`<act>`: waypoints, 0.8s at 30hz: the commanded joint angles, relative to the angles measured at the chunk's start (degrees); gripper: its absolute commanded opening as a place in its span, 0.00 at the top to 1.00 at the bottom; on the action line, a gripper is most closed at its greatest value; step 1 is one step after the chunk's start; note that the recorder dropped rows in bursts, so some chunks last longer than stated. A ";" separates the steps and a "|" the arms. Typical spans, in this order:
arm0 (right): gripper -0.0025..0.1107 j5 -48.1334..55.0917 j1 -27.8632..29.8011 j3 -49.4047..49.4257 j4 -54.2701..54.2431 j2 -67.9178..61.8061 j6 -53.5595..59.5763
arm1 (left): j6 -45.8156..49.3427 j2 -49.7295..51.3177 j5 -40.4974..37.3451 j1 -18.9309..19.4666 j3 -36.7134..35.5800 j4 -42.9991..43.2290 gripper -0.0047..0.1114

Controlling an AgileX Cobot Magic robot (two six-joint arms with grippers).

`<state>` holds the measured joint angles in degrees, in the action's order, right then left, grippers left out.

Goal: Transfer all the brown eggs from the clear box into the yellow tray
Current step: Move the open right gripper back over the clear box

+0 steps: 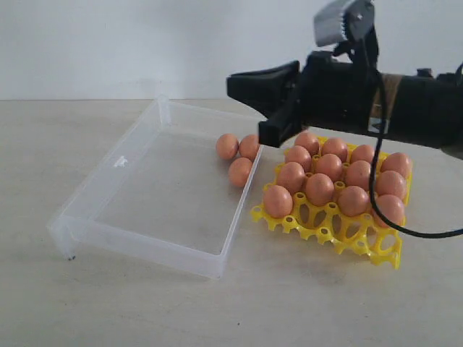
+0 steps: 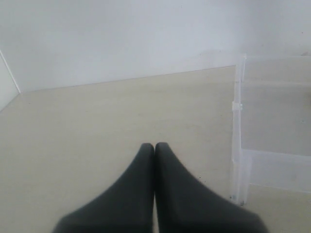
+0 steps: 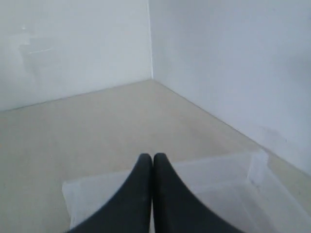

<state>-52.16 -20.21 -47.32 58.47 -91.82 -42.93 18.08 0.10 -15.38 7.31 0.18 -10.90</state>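
R fingers together over clear box w/ 3 brown eggs.

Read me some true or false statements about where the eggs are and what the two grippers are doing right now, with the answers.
1. Three brown eggs lie in the clear box. True.
2. Every cell of the yellow tray holds an egg. False: several cells along its near edge are empty.
3. The right gripper holds an egg. False: its jaws are shut with nothing between them.
4. The left gripper is shut. True.
5. The eggs in the box lie along the wall farthest from the tray. False: they sit close to the wall that faces the tray.
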 commanded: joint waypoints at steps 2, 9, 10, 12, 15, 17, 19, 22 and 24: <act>0.98 33.82 -14.35 -10.00 0.29 1.19 6.52 | -0.52 -0.10 0.44 -0.04 -0.18 -0.21 1.00; 0.98 73.57 -21.77 -30.63 -10.39 -10.07 8.66 | -0.52 -0.10 0.55 -0.04 -0.18 -0.21 1.00; 0.98 75.29 -21.44 -33.84 -14.94 -12.13 11.99 | -0.52 -0.10 0.55 -0.04 -0.18 -0.21 1.00; 0.98 81.90 -21.49 -40.91 -29.12 -16.67 24.45 | -0.52 -0.10 0.55 -0.04 -0.18 -0.21 1.00; 0.98 98.84 -21.49 -52.19 -48.49 -24.13 44.83 | -0.52 -0.10 0.55 -0.04 -0.18 -0.21 1.00; 0.98 108.13 -21.49 -58.51 -51.96 -29.10 47.86 | -0.52 -0.10 0.55 -0.04 -0.18 -0.21 1.00; 0.98 112.94 -21.49 -63.76 -51.86 -33.91 47.46 | -0.52 -0.10 0.55 -0.04 -0.18 -0.21 1.00; 0.98 114.19 -21.49 -68.38 -50.95 -38.78 44.01 | -0.52 -0.10 0.69 -0.04 -0.18 -0.21 1.00; 0.98 114.88 -21.49 -70.08 -50.06 -40.35 40.04 | -0.52 -0.10 0.81 -0.04 -0.18 -0.21 1.00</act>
<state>60.64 -41.73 -114.34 7.90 -130.33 0.77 18.08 0.10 -15.38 7.31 0.18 -10.90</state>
